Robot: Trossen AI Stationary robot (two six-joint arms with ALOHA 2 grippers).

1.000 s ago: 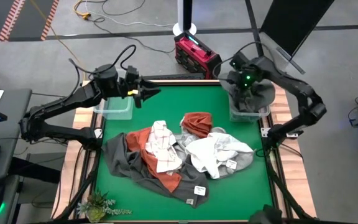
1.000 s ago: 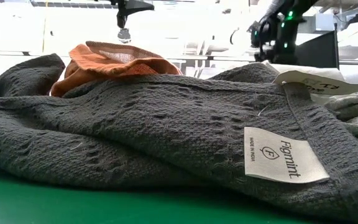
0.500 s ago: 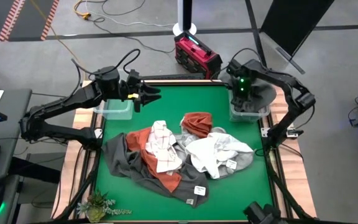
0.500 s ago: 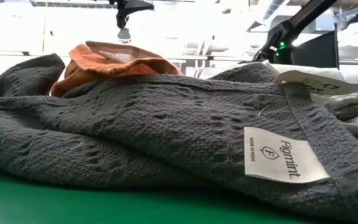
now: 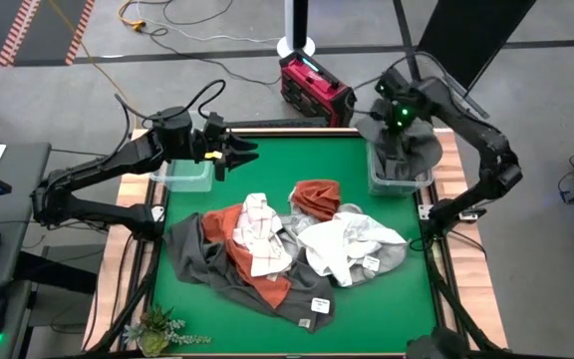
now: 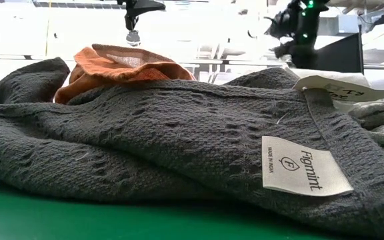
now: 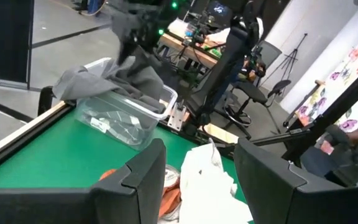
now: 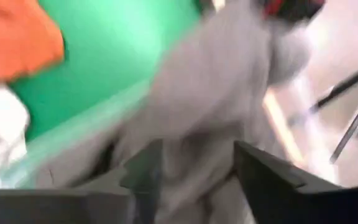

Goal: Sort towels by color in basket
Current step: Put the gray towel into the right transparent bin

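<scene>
The table (image 5: 267, 170) is green, and at its twelve o'clock edge stands a red case (image 5: 316, 88). The towels (image 5: 287, 249) show rust orange, dark grey, white, and white with grey checks; a grey towel (image 5: 407, 150) fills the clear bin (image 5: 399, 182) at two o'clock.

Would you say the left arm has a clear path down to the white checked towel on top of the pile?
Probably yes. The left gripper hovers open over bare green mat, and the white checked towel lies uncovered atop the rust orange towel, nothing between them.
</scene>
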